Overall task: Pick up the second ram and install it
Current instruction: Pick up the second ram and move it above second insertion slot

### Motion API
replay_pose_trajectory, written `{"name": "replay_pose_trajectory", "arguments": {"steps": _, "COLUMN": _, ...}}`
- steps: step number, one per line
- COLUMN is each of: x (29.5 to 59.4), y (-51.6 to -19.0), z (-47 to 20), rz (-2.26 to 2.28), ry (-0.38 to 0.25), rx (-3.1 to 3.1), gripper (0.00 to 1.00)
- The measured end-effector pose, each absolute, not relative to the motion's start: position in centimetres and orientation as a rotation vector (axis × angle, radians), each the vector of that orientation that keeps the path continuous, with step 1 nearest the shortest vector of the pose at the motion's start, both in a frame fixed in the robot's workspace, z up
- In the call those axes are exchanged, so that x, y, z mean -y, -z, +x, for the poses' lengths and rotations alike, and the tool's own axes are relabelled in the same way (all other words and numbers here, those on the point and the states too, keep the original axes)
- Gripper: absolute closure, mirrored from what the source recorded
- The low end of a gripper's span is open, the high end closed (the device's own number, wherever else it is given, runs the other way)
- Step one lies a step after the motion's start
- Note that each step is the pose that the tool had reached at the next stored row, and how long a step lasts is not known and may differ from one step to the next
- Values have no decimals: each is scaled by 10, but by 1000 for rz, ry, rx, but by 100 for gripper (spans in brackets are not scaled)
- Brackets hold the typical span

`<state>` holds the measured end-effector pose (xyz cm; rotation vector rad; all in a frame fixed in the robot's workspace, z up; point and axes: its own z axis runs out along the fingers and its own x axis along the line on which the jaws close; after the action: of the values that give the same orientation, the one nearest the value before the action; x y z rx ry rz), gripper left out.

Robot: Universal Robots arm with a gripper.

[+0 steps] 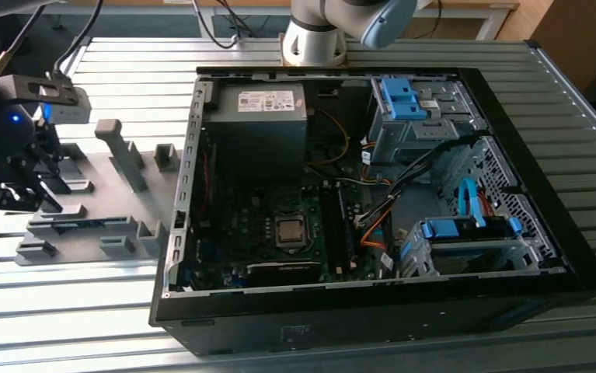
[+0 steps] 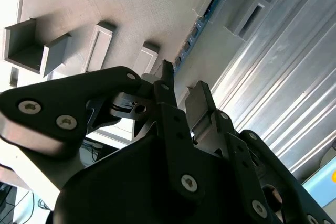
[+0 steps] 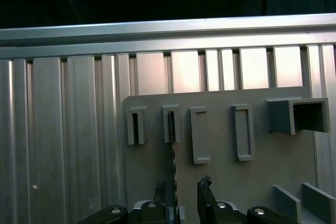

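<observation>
The second ram [image 3: 171, 150] is a thin blue-green strip standing on edge in a slotted holder of the grey fixture plate [image 3: 220, 182]. In the second wrist view the ram [image 2: 202, 22] runs away from the fingertips along that holder. My gripper [image 3: 182, 186] is open and straddles the strip's near end, one finger on each side, and the ram lies closer to one finger [image 3: 160, 188] than to the other. In the exterior view the gripper [image 1: 28, 194] hangs over the fixture plate [image 1: 121, 194] at the exterior view's left.
The open computer case [image 1: 381, 295] lies on the ribbed metal table [image 1: 70, 311], to the exterior view's right of the fixture. Its motherboard with the processor socket [image 1: 291, 231], the power supply [image 1: 256, 116] and blue drive cages [image 1: 464, 241] show. Grey posts [image 1: 121, 151] rise from the fixture.
</observation>
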<state>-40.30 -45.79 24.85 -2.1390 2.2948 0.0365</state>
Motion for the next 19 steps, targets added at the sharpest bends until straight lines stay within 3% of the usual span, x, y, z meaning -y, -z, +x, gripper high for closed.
{"name": "replay_pose_trajectory", "arguments": {"steps": 19, "x": 458, "y": -252, "z": -403, "rz": -2139, "ry": -37, "rx": -2295, "gripper": 63}}
